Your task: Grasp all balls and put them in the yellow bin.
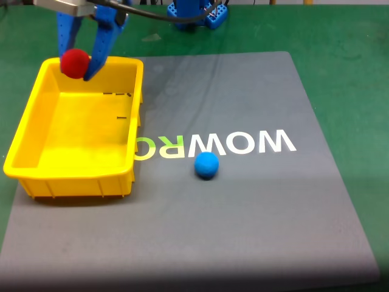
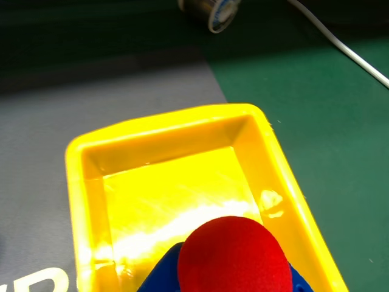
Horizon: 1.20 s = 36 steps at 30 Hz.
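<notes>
Above the far end of the bright yellow rectangular plastic bin (image 1: 36, 131), the blue two-finger gripper (image 1: 78, 68) pinches the small matte red ball (image 1: 75, 63) between its closed-in fingers, held high so a release should drop it inside. On the grey mat (image 1: 255, 219), the matching blue ball (image 1: 206, 165) waits near the bin's side.

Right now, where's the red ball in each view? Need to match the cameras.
Fixed view: red ball at top left, held in the blue pincer above the far end of the yellow bin.
Wrist view: red ball at bottom centre, large and close, over the bin's floor.
Shared landmark: the yellow bin.
</notes>
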Tool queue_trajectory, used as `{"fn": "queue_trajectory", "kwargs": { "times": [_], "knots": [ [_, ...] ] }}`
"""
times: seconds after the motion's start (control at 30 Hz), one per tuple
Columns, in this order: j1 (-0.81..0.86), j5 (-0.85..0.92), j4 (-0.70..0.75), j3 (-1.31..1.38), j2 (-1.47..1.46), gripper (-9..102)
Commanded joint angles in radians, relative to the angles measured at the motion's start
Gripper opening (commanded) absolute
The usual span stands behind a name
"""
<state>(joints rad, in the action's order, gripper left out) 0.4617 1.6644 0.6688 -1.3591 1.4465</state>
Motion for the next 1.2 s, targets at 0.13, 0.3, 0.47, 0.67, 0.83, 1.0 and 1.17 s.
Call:
{"fn": "queue_trajectory", "kwargs": {
  "times": [0.13, 0.3, 0.47, 0.67, 0.83, 1.0, 1.17],
  "knots": [
    [0.012, -0.011, 0.000, 0.054, 0.034, 25],
    [0.020, -0.011, 0.005, 0.054, 0.034, 39],
    [0.026, -0.002, 0.005, 0.054, 0.026, 40],
    [0.005, 0.002, 0.005, 0.054, 0.025, 41],
    [-0.080, 0.015, 0.017, 0.051, 0.026, 40],
    [-0.202, 0.041, 0.025, 0.034, 0.000, 40],
    [-0.304, 0.054, 0.012, 0.038, -0.074, 39]
  ]
}}
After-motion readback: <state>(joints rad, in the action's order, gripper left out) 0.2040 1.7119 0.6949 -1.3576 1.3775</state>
